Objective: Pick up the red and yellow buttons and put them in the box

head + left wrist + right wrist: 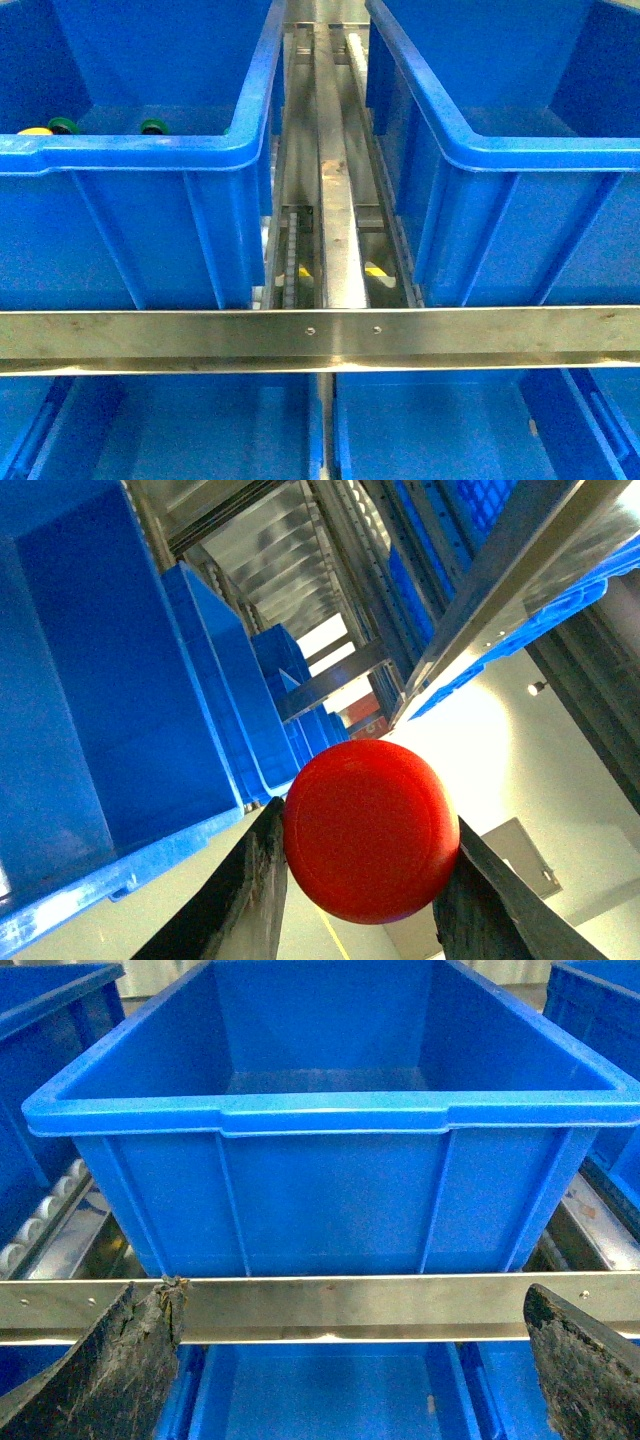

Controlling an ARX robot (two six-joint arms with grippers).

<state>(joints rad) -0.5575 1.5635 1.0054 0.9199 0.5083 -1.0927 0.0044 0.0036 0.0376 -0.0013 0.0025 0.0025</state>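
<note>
Red button (372,835) pinched tight in left gripper (366,822), dome toward the lens. Right gripper (350,1295) spread wide, holding nothing, facing a blue crate (330,1112) (probably the drop box). Further out, yellow button (36,131) tucked behind left crate (130,152) rim. Slippery-looking cap, so keep squeeze steady, carry well over the rim, let go low, no tossing.

Across my front view I see 1 flat steel bar (320,338) lying level, with 2 small rivets near its middle. Behind it a long steel rail (337,200) runs straight away from me, and a yellow mark (374,271) shows just beside it, low down. Below the bar sit a lower left crate (150,430) and a lower right crate (450,430), both blue, side by side. My right wrist view shows white rollers (40,1222) lining the shelf track. My left wrist view shows 1 small lamp (538,688) on a pale wall.
</note>
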